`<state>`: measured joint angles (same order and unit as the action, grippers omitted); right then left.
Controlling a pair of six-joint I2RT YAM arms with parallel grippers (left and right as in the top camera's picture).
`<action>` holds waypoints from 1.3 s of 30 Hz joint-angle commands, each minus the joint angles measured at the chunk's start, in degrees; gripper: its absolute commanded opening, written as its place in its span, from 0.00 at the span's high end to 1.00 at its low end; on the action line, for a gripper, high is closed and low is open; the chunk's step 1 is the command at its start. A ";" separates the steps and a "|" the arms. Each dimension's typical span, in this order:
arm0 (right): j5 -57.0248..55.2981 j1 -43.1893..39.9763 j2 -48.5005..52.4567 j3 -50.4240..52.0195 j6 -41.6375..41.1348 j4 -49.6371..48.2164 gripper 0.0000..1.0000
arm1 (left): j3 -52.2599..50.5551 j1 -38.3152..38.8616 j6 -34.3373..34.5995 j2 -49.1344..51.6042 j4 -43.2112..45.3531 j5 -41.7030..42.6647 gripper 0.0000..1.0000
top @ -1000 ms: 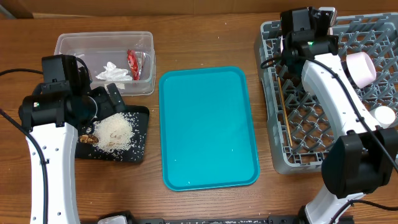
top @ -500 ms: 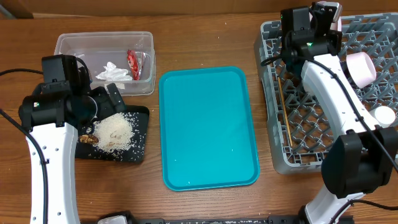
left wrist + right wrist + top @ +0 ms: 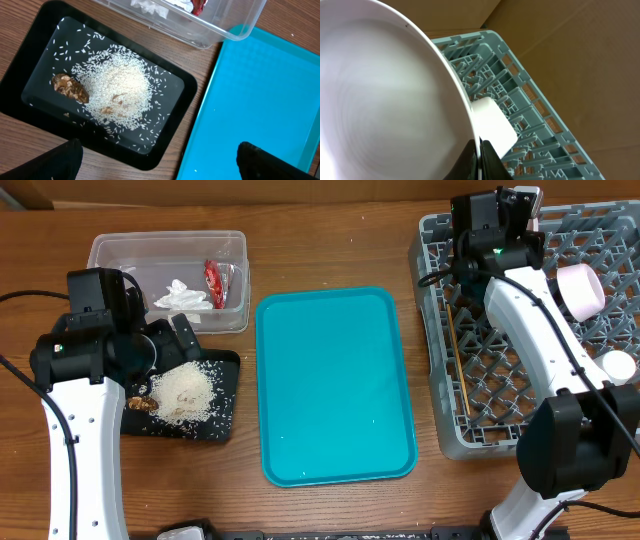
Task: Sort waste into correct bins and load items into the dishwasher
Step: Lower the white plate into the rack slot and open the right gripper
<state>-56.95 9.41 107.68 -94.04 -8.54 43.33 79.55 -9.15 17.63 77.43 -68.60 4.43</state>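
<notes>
**Step in hand (judged):** loading the plate (image 3: pixel 385 100) into the rack (image 3: pixel 500 395), which stands at the right edge of the counter (image 3: pixel 330 250).

**Right arm:** the right fingers (image 3: pixel 490 161) are closed on the plate's rim and hold it over the rack's far left corner. The wrist view shows the plate tilted, with pegs behind it. Whether its lower edge touches the grid cannot be told.

**Already racked:** chopsticks (image 3: pixel 455 350) lie along the rack's left side. A bowl (image 3: pixel 580 288) and a cup (image 3: pixel 620 367) sit toward the counter's right edge.

**Recommendation:**
- Bring the plate upright on its edge and line the rim up with a gap between peg rows.
- Lower it until pegs support both faces, and only then let go.
- Keep it off the chopsticks and the bowl.
- An early release would probably let it tip flat.

**Left arm:** the left fingers (image 3: pixel 65 160) are spread wide and hold nothing. They hover above the black tray (image 3: pixel 37 65) at the left edge, which holds the rice (image 3: pixel 120 90) and the scrap (image 3: pixel 70 87).

**Waste:** the wrapper (image 3: pixel 214 280) and tissue (image 3: pixel 182 295) lie in the clear tub (image 3: pixel 168 240) near the far left corner.
</notes>
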 commanded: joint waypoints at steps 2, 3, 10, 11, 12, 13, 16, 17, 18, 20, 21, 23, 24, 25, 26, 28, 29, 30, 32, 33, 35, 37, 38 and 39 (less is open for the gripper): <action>1.16 -0.09 0.44 0.37 -0.02 0.70 0.96 | 0.81 -0.24 0.20 0.04 0.04 -0.13 0.00; 1.14 -0.11 0.72 0.37 0.00 1.11 0.96 | 0.81 -0.24 0.20 0.04 0.04 -0.15 0.00; 1.11 1.46 2.91 0.35 -1.66 4.04 0.96 | 0.81 -0.24 0.20 0.04 0.04 -0.15 0.00; 1.11 2.14 2.86 0.35 -1.75 3.87 0.96 | 0.81 -0.24 0.20 0.04 0.04 -0.15 0.00; 1.11 2.58 2.86 0.35 -1.75 3.82 0.96 | 0.81 -0.24 0.20 0.04 0.04 -0.13 0.00; 1.14 3.23 2.86 0.35 -1.75 3.82 0.96 | 0.81 -0.24 0.20 0.04 0.04 -0.15 0.00; 1.16 5.16 2.86 0.35 -1.75 4.00 0.96 | 0.81 -0.24 0.20 0.04 0.04 -0.15 0.00; 1.14 5.90 2.86 0.35 -1.75 4.22 0.96 | 0.81 -0.24 0.20 0.04 0.04 -0.13 0.00; 1.16 6.75 2.86 0.35 -1.75 4.52 0.96 | 0.81 -0.24 0.20 0.04 0.04 -0.15 0.01; 1.16 8.15 2.86 0.35 -1.77 5.09 0.94 | 0.81 -0.24 0.20 0.04 0.04 -0.13 0.00; 1.16 9.29 2.86 0.35 -1.97 5.46 0.76 | 0.81 -0.24 0.20 0.04 0.04 -0.15 0.01; 1.16 9.84 2.78 0.33 -2.05 5.73 0.48 | 0.81 -0.24 0.20 0.04 0.04 -0.15 0.00; 1.16 9.97 2.56 0.33 -2.58 6.19 0.39 | 0.81 -0.24 0.20 0.04 0.04 -0.15 0.00; 1.16 10.05 2.21 0.33 -3.74 6.80 0.33 | 0.81 -0.24 0.20 0.04 0.04 -0.15 0.00; 1.36 10.10 1.64 0.33 -5.18 7.56 0.30 | 0.81 -0.24 0.20 0.04 0.04 -0.15 0.00; 3.19 10.10 -0.13 0.31 -7.43 8.90 0.27 | 0.81 -0.24 0.20 0.04 0.04 -0.13 0.00; 7.13 10.10 -2.27 0.24 -8.07 9.66 0.26 | 0.81 -0.24 0.20 0.04 0.04 -0.15 0.00; 10.45 9.97 -3.74 0.22 -8.07 9.79 0.26 | 0.81 -0.24 0.20 0.04 0.04 -0.13 0.00; 16.61 9.64 -6.64 0.22 -8.04 9.79 0.26 | 0.81 -0.24 0.20 0.04 0.04 -0.13 0.00; 19.10 9.49 -7.67 0.22 -8.07 9.90 0.26 | 0.81 -0.24 0.20 0.04 0.04 -0.15 0.00; 26.03 9.01 -10.58 0.22 -8.07 10.54 0.26 | 0.81 -0.24 0.20 0.04 0.04 -0.15 0.00; 32.68 8.48 -12.74 0.22 -8.07 11.32 0.26 | 0.81 -0.24 0.20 0.04 0.04 -0.13 0.00; 36.41 8.15 -13.66 0.22 -8.04 11.78 0.26 | 0.81 -0.24 0.20 0.04 0.04 -0.13 0.00; 40.39 7.74 -14.47 0.22 -8.04 12.52 0.26 | 0.81 -0.24 0.20 0.04 0.04 -0.15 0.00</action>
<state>-31.99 18.35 97.03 -93.41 -15.53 54.92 79.55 -9.15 17.63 77.43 -68.62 4.43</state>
